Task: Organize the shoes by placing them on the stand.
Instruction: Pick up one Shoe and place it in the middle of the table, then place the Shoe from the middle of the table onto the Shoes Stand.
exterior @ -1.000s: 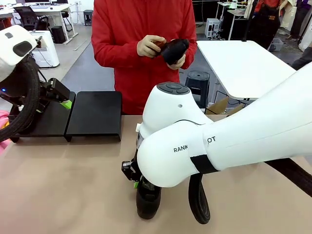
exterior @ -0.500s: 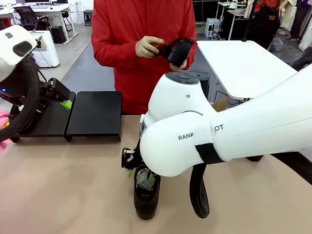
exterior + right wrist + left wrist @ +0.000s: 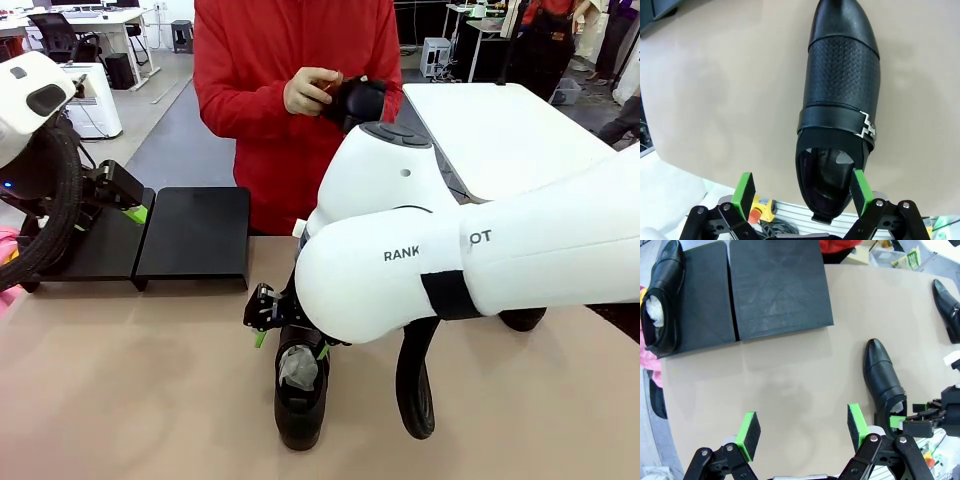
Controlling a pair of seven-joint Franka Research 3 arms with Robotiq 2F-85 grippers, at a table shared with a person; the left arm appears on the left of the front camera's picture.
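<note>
Black leather shoes number four: one shoe (image 3: 840, 85) stands on the tabletop (image 3: 715, 100) between the right gripper's (image 3: 802, 187) spread, released pads. A second (image 3: 665, 295) lies on the single stand (image 3: 777, 290), ahead-left of the released, empty left gripper (image 3: 802, 420). A third (image 3: 946, 307) lies far to its right, and a fourth (image 3: 358, 100) is in a person's hand (image 3: 310, 92).

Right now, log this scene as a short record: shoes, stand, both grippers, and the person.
Stand: black, two sections
Shoe on stand: at one end
Middle shoe: on table
Far shoe: on table
Held shoe: in person's hands
Left gripper: open, empty
Right gripper: open, at middle shoe's heel
</note>
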